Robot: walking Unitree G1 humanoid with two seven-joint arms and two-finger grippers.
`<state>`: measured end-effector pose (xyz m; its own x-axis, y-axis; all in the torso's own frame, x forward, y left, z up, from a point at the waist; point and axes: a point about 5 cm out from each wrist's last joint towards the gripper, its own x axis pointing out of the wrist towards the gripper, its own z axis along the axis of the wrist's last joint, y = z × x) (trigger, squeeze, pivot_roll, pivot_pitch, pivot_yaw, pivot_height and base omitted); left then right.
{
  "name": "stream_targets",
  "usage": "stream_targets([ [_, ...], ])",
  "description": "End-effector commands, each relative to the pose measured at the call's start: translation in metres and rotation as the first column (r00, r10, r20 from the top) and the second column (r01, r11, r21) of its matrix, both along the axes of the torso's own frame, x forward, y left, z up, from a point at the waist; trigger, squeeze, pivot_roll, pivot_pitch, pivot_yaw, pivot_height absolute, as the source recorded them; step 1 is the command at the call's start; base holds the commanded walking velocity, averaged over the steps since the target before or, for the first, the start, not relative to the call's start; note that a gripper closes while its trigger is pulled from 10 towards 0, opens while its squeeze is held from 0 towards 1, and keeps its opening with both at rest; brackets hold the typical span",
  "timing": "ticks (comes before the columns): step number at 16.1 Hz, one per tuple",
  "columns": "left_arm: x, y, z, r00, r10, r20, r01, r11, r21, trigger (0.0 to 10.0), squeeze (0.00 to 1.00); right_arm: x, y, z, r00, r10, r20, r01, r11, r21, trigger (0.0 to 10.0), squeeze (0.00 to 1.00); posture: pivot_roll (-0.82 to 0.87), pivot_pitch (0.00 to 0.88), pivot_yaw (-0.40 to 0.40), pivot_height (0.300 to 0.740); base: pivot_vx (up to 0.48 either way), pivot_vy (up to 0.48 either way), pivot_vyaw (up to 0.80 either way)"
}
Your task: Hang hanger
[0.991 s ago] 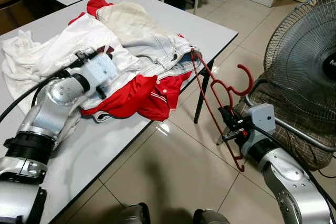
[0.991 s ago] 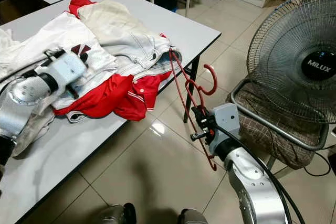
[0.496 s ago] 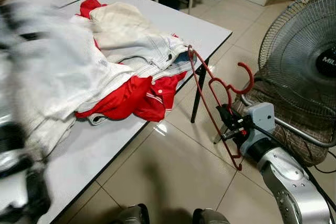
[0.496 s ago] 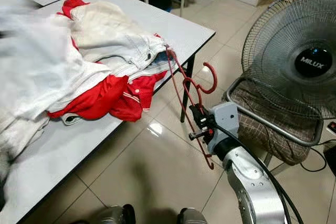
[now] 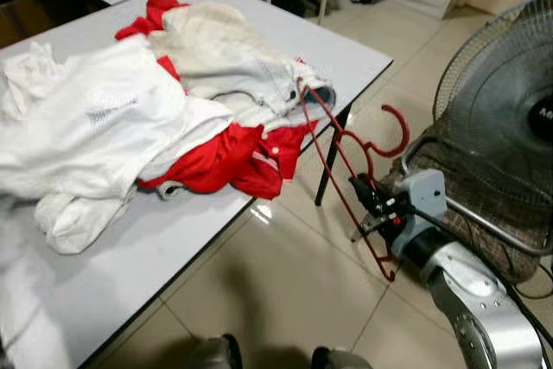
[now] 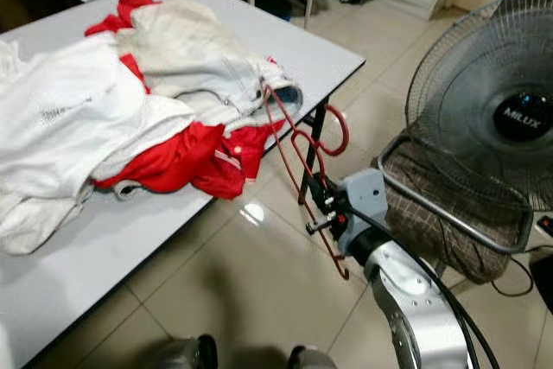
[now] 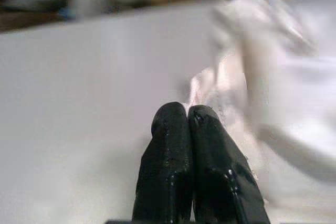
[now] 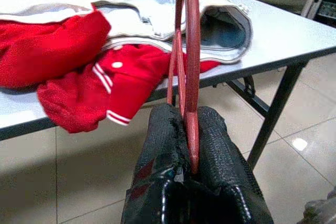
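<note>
Well, my right hand (image 5: 373,205) pinched the red hanger (image 5: 346,166) by one shoulder, near the hook, just off the table's (image 5: 363,49) corner: light, stiff, apt to swivel. My left hand (image 7: 190,129) was closed, empty.

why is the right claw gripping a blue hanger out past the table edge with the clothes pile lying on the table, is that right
Not quite: the hanger is red, not blue. The right wrist view shows its red bar pinched between the fingers of the right claw. The rest holds: in the left eye view the claw holds it out past the edge of the table, and the clothes pile lies on the tabletop.
</note>
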<state>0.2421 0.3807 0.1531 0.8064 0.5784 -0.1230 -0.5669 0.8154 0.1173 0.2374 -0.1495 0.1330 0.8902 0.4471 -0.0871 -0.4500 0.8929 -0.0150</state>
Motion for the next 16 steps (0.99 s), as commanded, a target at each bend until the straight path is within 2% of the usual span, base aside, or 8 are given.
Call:
stream_targets([
  [1,0.002,-0.001,0.008,0.999,-0.039,-0.03,0.041,0.998,0.051,10.0,1.0,-0.001,0.001,0.003,1.0,0.014,0.015,-0.014,1.0,-0.002,10.0,0.0,-0.07,0.117,0.003,0.74,0.0,0.0,0.0],
  [4,-0.008,0.013,0.01,0.993,-0.015,-0.115,0.025,0.996,0.087,10.0,1.0,-0.002,0.002,0.003,0.999,0.029,0.019,-0.029,1.0,0.0,10.0,0.0,-0.07,0.117,0.008,0.74,0.0,0.0,0.0],
  [6,-0.003,0.003,0.03,0.981,-0.171,-0.092,0.184,0.969,0.165,10.0,1.0,-0.002,0.002,0.004,0.999,0.038,0.017,-0.038,0.999,0.008,10.0,0.0,-0.07,0.118,0.007,0.74,0.0,0.0,0.0],
  [9,0.018,-0.044,0.054,0.846,-0.528,-0.071,0.527,0.808,0.264,10.0,1.0,-0.003,0.002,0.002,0.998,0.053,0.018,-0.053,0.998,-0.03,10.0,0.0,-0.06,0.118,0.006,0.74,0.0,0.0,0.0],
  [10,0.02,-0.058,0.054,0.795,-0.602,-0.082,0.599,0.754,0.271,10.0,0.59,-0.003,0.003,0.002,0.998,0.066,0.011,-0.066,0.998,-0.008,10.0,0.0,-0.06,0.118,0.008,0.74,0.0,0.0,0.0],
  [11,0.021,-0.083,0.051,0.688,-0.717,-0.109,0.716,0.648,0.261,10.0,0.0,-0.004,0.003,0.003,0.997,0.079,0.005,-0.079,0.997,0.017,10.0,0.0,-0.07,0.119,0.009,0.74,0.0,0.0,0.0],
  [13,0.016,-0.124,0.035,0.507,-0.842,-0.186,0.859,0.475,0.192,10.0,0.0,-0.003,0.004,0.005,0.997,0.07,0.025,-0.07,0.998,-0.001,10.0,0.0,-0.07,0.12,0.009,0.74,0.0,0.0,0.0],
  [16,0.018,-0.143,0.024,0.488,-0.832,-0.265,0.871,0.446,0.204,10.0,0.0,-0.002,0.006,0.004,0.996,0.088,0.021,-0.088,0.996,-0.003,10.0,0.0,-0.07,0.12,0.007,0.74,0.0,0.0,0.0],
])
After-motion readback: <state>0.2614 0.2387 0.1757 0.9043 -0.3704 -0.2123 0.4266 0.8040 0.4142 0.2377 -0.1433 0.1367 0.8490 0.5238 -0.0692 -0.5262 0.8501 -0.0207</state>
